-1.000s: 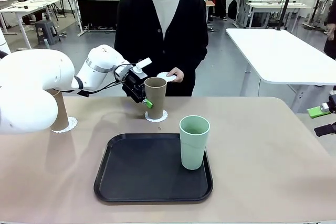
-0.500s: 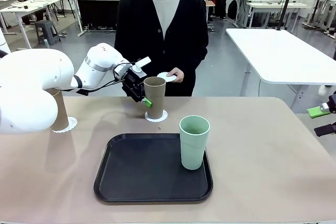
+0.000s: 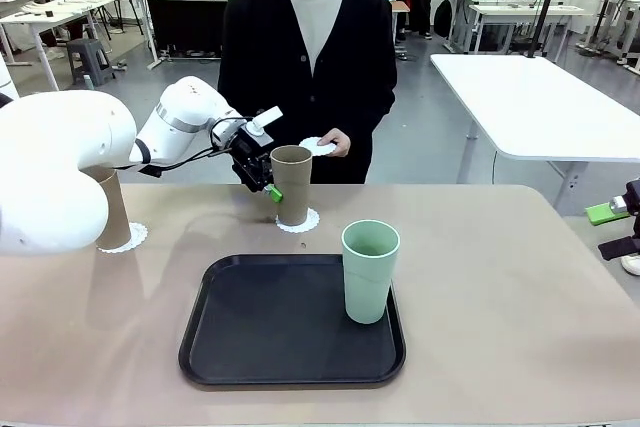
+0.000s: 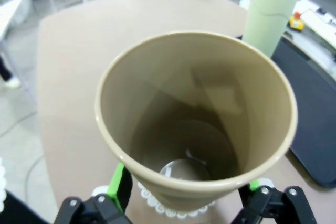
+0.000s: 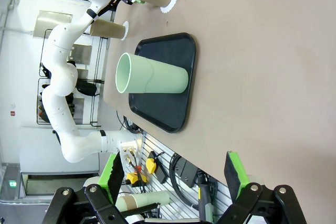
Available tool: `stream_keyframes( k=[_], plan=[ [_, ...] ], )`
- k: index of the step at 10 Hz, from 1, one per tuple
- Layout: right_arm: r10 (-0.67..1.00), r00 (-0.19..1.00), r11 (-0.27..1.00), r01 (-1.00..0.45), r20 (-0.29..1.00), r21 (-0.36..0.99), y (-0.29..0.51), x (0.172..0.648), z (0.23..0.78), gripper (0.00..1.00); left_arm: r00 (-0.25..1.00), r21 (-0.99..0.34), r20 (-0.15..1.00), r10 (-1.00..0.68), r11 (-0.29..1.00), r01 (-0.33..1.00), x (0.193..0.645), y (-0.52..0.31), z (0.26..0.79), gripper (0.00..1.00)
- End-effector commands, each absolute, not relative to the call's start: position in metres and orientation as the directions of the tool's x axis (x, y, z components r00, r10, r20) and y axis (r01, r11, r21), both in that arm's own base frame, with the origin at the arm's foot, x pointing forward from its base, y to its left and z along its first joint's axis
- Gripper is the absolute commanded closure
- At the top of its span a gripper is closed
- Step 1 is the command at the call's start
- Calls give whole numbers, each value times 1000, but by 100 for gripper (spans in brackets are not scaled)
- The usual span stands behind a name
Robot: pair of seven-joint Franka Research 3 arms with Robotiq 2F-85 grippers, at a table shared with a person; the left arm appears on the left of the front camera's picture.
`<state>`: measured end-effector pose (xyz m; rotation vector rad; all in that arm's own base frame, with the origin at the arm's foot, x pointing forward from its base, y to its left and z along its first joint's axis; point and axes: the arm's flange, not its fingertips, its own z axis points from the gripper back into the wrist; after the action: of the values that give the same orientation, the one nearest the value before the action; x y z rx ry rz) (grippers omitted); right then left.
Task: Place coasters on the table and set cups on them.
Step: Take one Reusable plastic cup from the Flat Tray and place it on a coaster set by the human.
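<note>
Matt cups (image 3: 370, 272), lacy paper coasters (image 3: 303, 224) — smooth matt table (image 3: 500, 297)

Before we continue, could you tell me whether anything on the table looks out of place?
Only the mint green cup: it stands on the black tray with no coaster under it, while both tan cups stand on coasters. Nothing is spilled or tipped.

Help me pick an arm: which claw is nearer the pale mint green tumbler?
Left. Left claw is around the tan tumbler behind it; right claw sits past the table's edge.
</note>
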<state>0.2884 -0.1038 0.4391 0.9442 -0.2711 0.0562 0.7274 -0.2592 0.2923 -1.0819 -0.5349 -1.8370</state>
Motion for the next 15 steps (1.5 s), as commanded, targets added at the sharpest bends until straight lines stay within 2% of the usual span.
stream_keyframes(
  k=[1, 11, 13, 15],
  plan=[
    [-72, 964, 579, -169, 257, 797, -104, 289, 439, 0, -199, -106, 818, -540, -480, 871, 737, -256, 301, 0],
    [-72, 964, 579, -169, 257, 797, -104, 289, 439, 0, -193, -144, 738, -646, -430, 891, 728, -242, 308, 0],
    [-72, 964, 579, -169, 257, 797, -104, 289, 439, 0, -199, -133, 668, -717, -378, 916, 715, -230, 330, 0],
    [-72, 964, 579, -169, 257, 797, -104, 289, 439, 0, -208, -120, 554, -806, -325, 938, 685, -215, 373, 0]
  ],
)
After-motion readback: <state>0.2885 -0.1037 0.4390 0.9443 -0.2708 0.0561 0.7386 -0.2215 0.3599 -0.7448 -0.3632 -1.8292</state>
